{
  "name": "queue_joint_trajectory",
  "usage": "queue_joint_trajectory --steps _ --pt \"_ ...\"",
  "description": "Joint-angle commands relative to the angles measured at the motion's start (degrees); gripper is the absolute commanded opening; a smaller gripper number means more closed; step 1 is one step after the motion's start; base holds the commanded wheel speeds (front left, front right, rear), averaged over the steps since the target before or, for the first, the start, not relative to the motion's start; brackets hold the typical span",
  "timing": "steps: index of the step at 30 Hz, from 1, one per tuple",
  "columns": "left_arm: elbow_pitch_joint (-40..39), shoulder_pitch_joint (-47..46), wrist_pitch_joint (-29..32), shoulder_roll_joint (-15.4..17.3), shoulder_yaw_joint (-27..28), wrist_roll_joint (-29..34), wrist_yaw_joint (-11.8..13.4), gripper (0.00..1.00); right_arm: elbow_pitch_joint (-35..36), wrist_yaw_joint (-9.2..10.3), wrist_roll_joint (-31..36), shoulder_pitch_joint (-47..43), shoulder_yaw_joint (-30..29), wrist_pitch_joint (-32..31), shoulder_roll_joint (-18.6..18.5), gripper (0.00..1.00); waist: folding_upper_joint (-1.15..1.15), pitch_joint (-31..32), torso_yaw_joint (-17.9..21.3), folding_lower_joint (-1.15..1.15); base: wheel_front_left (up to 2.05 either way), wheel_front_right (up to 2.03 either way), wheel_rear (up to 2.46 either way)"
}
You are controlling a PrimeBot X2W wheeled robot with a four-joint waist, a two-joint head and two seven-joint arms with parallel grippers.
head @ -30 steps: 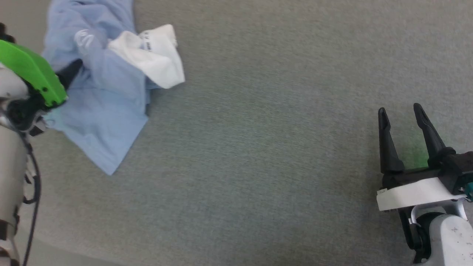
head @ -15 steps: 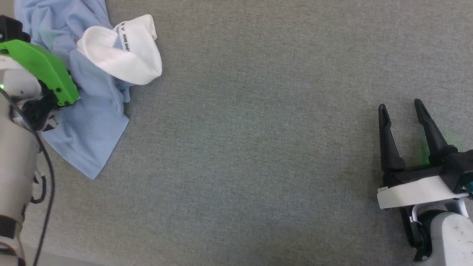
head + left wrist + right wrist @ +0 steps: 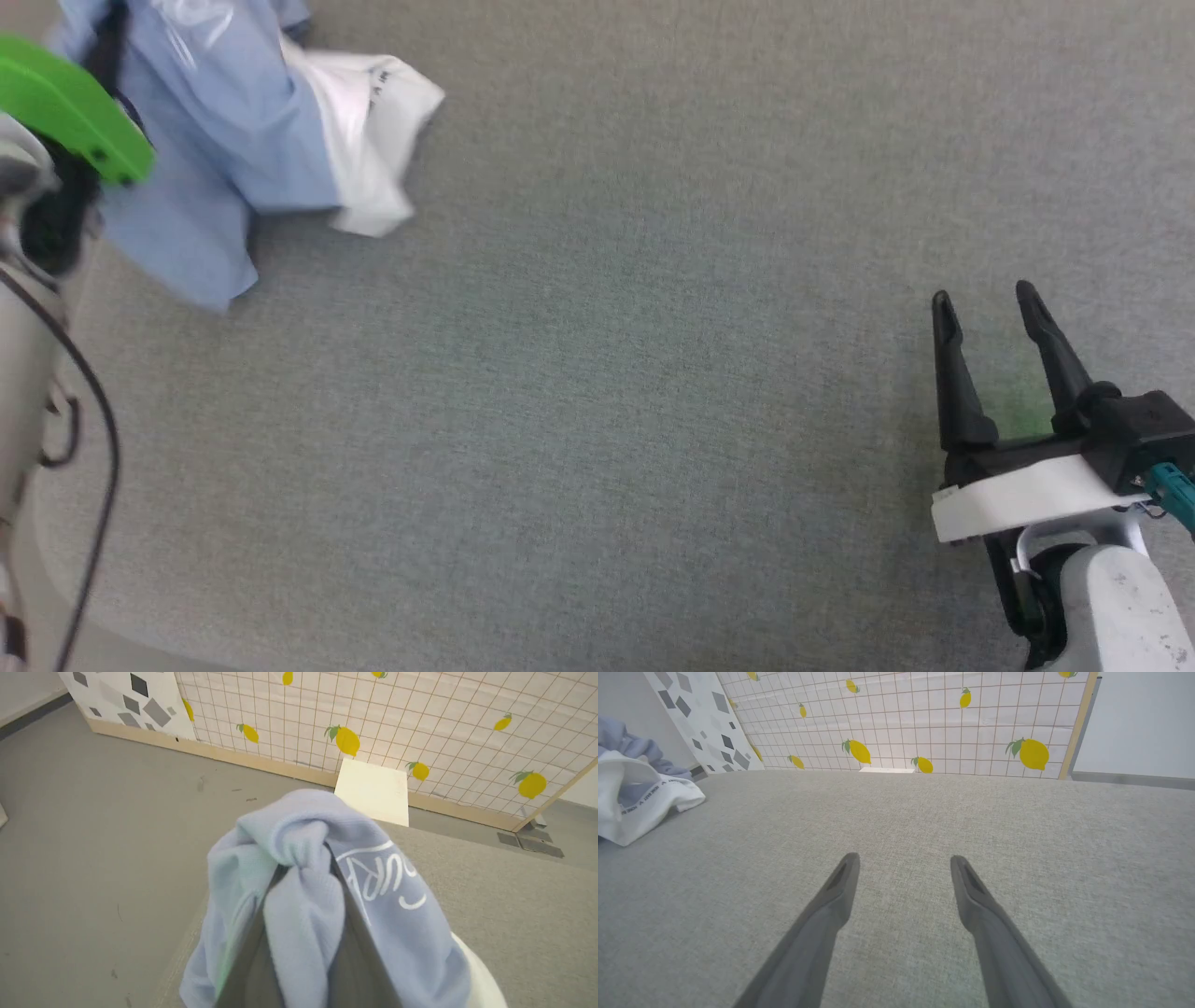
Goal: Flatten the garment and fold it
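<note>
The shirt [image 3: 219,131] is bunched at the desk's [image 3: 597,373] far left, its white collar [image 3: 369,140] on the right side. The left gripper [image 3: 308,858] is pinched tight on a fold beside the logo [image 3: 378,877]. The right gripper [image 3: 983,308], near right, stands wide open, empty.

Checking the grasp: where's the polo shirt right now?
Head view, top left: the garment is bunched and pinched in the left gripper, over the grey surface. The open right gripper sits well away, lower right.
</note>
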State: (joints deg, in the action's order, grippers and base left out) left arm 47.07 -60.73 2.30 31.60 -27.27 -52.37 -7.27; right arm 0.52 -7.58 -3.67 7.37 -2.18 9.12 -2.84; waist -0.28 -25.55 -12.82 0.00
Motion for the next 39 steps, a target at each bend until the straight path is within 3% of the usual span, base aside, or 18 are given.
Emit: queue_joint_trajectory --steps 1,9,17,27,34,39 --pt "-0.81 -2.35 -0.72 1.11 -0.33 0.22 -0.22 0.00 -0.59 0.09 -0.61 0.17 0.13 0.67 -0.04 1.00 0.28 3.76 -0.75 0.00 0.00 0.00 0.00" --pt "-5.90 -8.71 -1.42 3.92 -2.62 1.54 -0.22 0.00 -4.65 0.09 -2.90 -0.47 1.02 2.75 -0.04 1.00 0.28 8.50 -0.26 0.00 0.00 0.00 0.00" --pt "-10.45 -10.18 0.52 3.57 -6.59 2.12 -0.22 0.00 -7.02 0.09 -4.45 -0.21 1.28 4.40 -0.04 1.00 0.28 12.32 2.63 0.00 0.00 0.00 0.00" --pt "-19.38 -9.77 3.03 0.17 -12.60 -0.49 -0.22 0.00 -8.25 0.09 -5.90 -0.70 0.74 5.39 -0.04 1.00 0.28 16.07 11.94 0.00 0.00 0.00 0.00" --pt "-23.52 -8.37 3.84 -2.32 -15.54 -2.43 -0.22 0.00 -7.95 0.09 -6.73 -1.90 0.30 5.70 -0.04 1.00 0.28 15.24 19.78 0.00 0.00 0.00 0.00" --pt "-23.90 -5.67 4.56 -3.76 -17.78 -2.97 -0.21 0.00 -7.39 0.09 -7.01 -2.82 -0.36 5.80 -0.04 1.00 0.28 13.90 22.52 0.00 0.00 0.00 0.00"
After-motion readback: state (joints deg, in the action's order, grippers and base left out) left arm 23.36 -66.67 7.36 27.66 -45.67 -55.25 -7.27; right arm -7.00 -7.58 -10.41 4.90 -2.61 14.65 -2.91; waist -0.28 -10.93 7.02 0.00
